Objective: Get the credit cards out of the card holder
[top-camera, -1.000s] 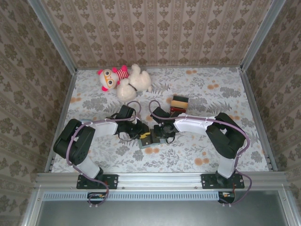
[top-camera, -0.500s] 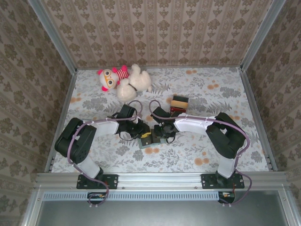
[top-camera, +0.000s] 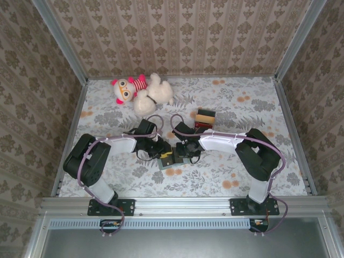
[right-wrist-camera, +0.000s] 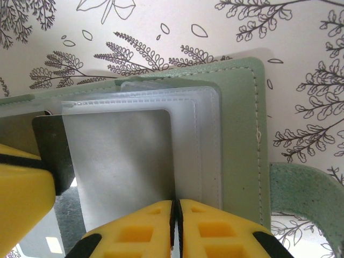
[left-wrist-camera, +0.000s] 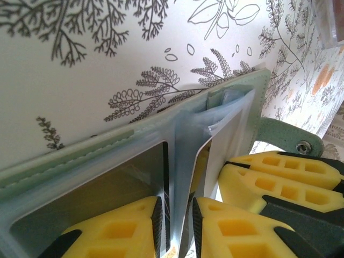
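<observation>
- Near the middle of the floral-printed table [top-camera: 242, 107], the soft grey-green bifold card holder [right-wrist-camera: 242, 134] lies open, and both claws meet over it.
- The right claw [right-wrist-camera: 176, 220], jaws together, clamps the near edge of the holder's clear sleeves, over a thin grey card [right-wrist-camera: 123, 161].
- The left claw [left-wrist-camera: 180, 226] is closing on a thin sleeve leaf beside a dark card [left-wrist-camera: 107, 183]. Whether a card is between its jaws cannot be told.
- To do the step well, the right claw should anchor firmly while the left draws slowly, straight along the pocket mouth.
- Farther off, a small red striped box [top-camera: 203, 118] stands well apart.

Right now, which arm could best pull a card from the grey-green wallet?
Probably left: the left pincer sits at the dark rectangular card, while the right pincer pinches the clear plastic sleeves.
</observation>
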You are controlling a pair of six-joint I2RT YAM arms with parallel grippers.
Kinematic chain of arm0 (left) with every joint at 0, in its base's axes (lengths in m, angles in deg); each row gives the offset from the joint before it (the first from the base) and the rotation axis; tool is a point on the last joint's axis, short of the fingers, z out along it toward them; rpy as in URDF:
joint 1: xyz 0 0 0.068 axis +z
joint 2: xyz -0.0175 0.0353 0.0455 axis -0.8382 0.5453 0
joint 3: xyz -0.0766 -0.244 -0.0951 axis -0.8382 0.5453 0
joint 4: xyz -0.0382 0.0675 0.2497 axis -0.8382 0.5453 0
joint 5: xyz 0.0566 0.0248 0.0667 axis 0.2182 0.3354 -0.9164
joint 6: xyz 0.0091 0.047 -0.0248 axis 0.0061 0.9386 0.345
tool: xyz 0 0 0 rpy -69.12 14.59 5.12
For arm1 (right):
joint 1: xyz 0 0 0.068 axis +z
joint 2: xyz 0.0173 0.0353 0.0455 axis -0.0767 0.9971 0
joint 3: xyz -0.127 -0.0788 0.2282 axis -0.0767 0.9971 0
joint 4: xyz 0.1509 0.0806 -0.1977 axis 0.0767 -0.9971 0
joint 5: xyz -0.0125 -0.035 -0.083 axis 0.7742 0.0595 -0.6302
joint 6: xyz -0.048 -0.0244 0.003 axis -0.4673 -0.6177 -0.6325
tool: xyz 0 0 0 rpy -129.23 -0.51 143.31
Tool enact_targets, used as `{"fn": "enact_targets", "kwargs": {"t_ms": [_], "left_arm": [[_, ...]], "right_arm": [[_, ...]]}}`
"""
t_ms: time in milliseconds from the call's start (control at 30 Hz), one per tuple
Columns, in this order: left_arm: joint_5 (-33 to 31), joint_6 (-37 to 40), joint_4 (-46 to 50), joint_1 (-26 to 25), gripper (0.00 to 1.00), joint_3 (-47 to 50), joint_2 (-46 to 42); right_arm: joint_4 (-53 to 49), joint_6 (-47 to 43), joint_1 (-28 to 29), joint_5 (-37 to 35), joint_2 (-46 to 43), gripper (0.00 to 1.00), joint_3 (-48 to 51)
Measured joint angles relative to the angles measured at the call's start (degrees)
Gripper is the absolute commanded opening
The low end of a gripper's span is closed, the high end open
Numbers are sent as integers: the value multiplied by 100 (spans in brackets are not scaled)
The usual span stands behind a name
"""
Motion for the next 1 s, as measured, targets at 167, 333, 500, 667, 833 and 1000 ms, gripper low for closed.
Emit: {"fn": "enact_targets", "kwargs": {"t_ms": [167,333,500,667,833,1000], "left_arm": [[76,0,-50,-2,15,-20,52],[2,35,48,-22,6,-68,55],[-168,179,299,-31,0,-111,-46],[-503,402,925,44,0,-111,-577],[-876,601,1639,199,0,-111,-1285],[-1119,627,2114,284,0,-109,-2155]], "right_arm": [[0,0,0,2,0,14,0],[0,2,0,2,0,14,2],[4,48,0,0,0,14,0],[4,111,0,-2,0,16,4],[7,101,-9,7,-42,21,9],[157,39,-92,223,-621,36,70]]}}
